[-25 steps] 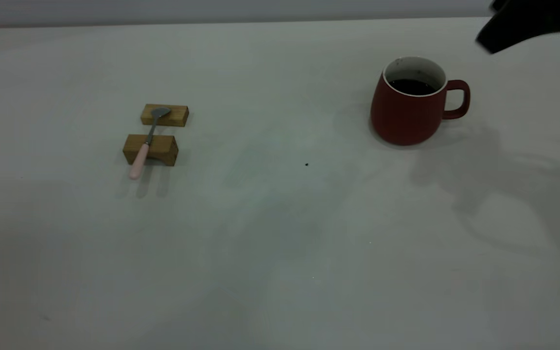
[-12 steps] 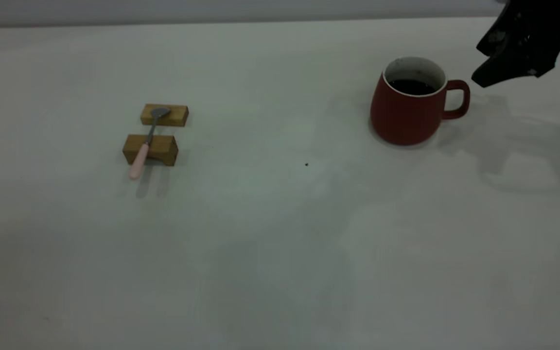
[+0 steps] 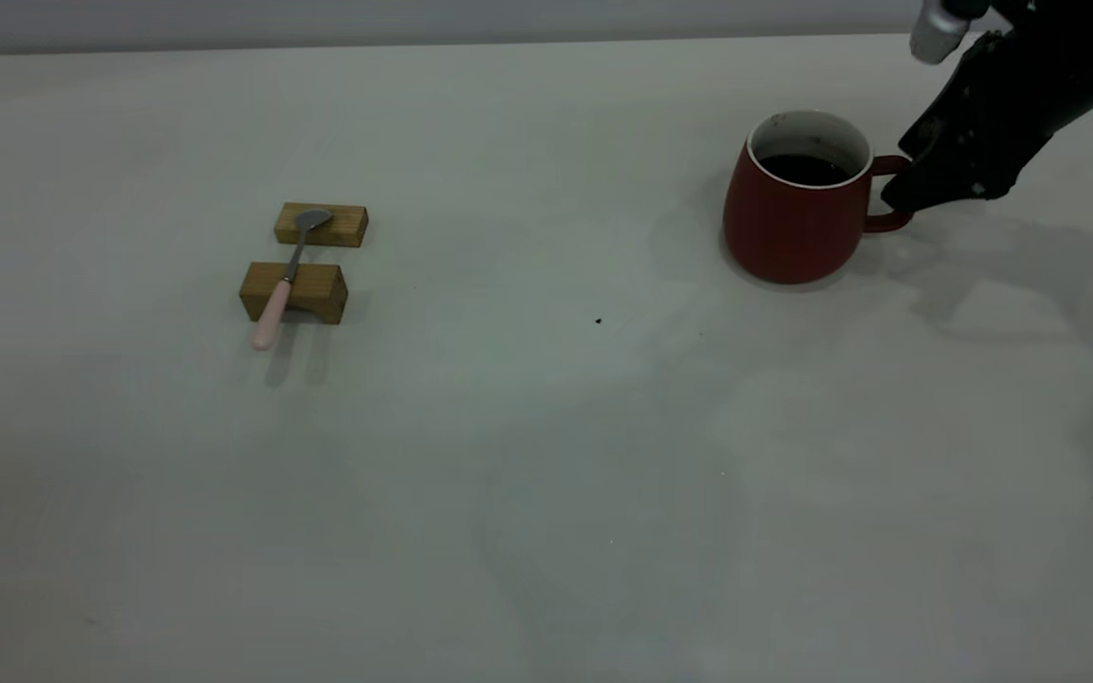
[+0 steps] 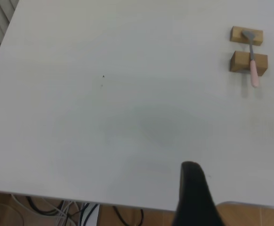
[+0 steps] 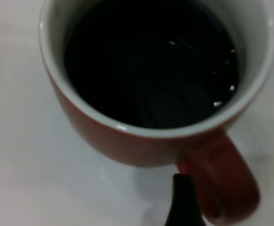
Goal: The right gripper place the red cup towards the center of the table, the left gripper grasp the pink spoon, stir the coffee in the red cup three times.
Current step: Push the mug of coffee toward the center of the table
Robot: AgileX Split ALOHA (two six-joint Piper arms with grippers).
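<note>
1. The right gripper (image 3: 899,194) sits at the loop handle of the red cup (image 3: 793,213), its dark fingertips overlapping the handle's outer edge in the exterior view. The right wrist view shows one finger (image 5: 184,202) just beside the handle; whether the jaws are spread or pressed together cannot be told.
2. The red cup stands upright on the table (image 3: 546,455), well off to the right arm's side, with the coffee (image 5: 151,61) sitting well below the white rim.
3. Step in hand, by judgement: the approach to grasp the cup. Placement toward the centre is not yet done.
4. Next move calls for a firm hold on the handle and a level, slow shift so the liquid does not slosh.
5. The left gripper (image 4: 193,197) hovers at the table's edge, well apart from the pink spoon (image 3: 283,280); its finger state cannot be told.
6. The pink spoon lies untouched across two wooden blocks (image 3: 295,292).
7. Change: half a second ago the right gripper was higher and clear of the handle; it has come down to it. Cup and spoon are unmoved.
</note>
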